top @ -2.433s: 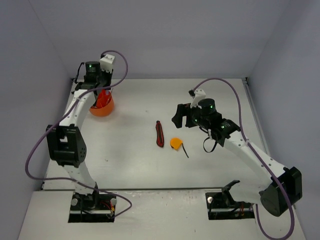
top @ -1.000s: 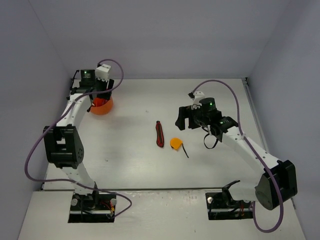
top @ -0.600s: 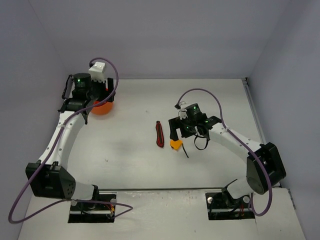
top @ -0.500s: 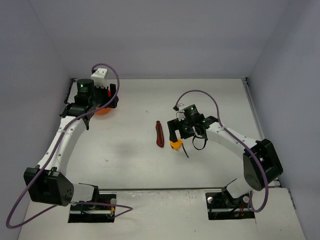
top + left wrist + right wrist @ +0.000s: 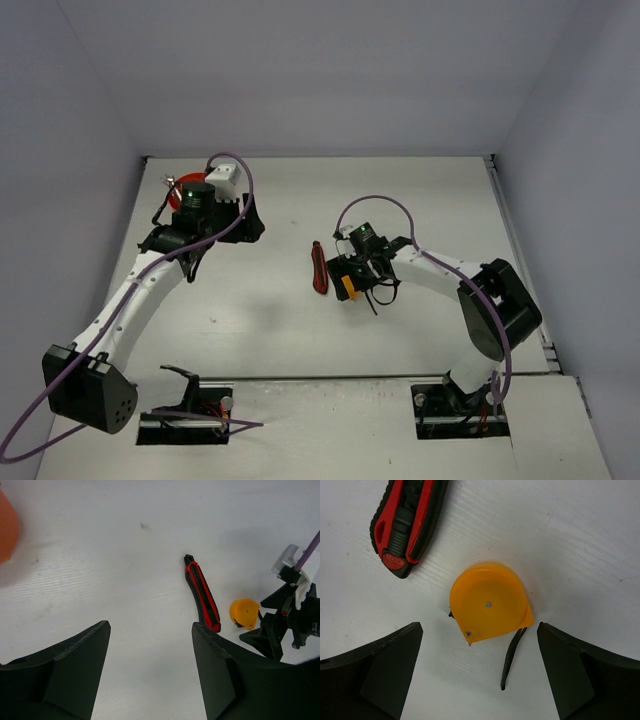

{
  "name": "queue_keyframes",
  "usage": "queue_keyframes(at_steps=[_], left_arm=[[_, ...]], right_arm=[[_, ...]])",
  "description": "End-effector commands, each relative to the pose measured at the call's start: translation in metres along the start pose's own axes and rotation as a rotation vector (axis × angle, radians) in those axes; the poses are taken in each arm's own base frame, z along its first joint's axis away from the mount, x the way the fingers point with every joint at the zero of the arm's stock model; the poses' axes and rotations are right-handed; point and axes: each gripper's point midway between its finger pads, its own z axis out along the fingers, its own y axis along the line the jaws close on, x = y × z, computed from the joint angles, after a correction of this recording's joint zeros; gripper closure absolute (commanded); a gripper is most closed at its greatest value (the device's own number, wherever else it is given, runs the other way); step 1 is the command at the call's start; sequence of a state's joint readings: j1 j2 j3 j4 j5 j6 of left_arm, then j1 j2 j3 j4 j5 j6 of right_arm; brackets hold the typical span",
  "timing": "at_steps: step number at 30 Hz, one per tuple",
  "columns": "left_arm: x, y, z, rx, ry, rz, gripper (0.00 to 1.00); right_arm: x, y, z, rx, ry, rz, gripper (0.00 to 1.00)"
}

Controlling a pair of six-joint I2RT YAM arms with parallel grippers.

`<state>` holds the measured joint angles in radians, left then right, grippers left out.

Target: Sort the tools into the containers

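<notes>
Left to sort: two tools lay loose mid-counter (image 5: 420, 190), the round orange tape measure (image 5: 489, 602) and the red-black handled tool (image 5: 410, 520), just beside each other and not touching.
Tub: the orange-red tub (image 5: 178, 192) stood at the far left corner, well apart from both tools; the left arm covered most of it, so its contents could not be read.
Progress, as judged: late in the job. No wrench or screwdriver showed on the counter, but whether they sat in the tub could not be confirmed.
Right hand: the right hand (image 5: 477, 645) was released, its jaws spread wide on either side of the tape measure and touching nothing. It looked poised to take that piece first.
Left hand: the left hand (image 5: 150, 627) was released and empty above bare counter, between the tub and the tools.
In the way: the tape measure's black strap (image 5: 512, 655) trailed out toward the right jaw and might be pinched in a grasp. The red-black tool's butt end lay close by, and the left arm sat near the route to the tub.
</notes>
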<state>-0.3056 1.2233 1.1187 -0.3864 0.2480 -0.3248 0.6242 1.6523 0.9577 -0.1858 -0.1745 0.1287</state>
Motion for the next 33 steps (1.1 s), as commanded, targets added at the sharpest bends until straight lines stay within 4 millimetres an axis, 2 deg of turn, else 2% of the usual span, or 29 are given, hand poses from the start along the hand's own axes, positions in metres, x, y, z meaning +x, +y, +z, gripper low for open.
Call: queue_keyframes(at_steps=[1,11,19,27,31,33], left_arm=[[-0.009,-0.019,-0.005,0.050,-0.040,-0.047,0.36],[0.001,-0.023,-0.001,0.058,-0.007,-0.049,0.36],[0.006,-0.027,0.001,0.072,0.013,-0.051,0.36],[0.010,-0.030,0.002,0.081,0.028,-0.049,0.36],[0.013,-0.031,0.003,0.087,0.039,-0.053,0.36],[0.014,-0.032,0.004,0.094,0.045,-0.058,0.36]], right_arm=[[-0.010,-0.009,0.002,0.076,-0.012,-0.018,0.04],[-0.006,-0.014,0.014,0.111,0.022,-0.042,0.07],[0.001,0.003,0.020,0.037,0.057,-0.082,0.16],[0.013,0.021,0.026,0.010,0.095,-0.109,0.28],[0.016,0.025,0.026,0.008,0.099,-0.109,0.37],[0.017,0.028,0.026,0.005,0.102,-0.113,0.44]])
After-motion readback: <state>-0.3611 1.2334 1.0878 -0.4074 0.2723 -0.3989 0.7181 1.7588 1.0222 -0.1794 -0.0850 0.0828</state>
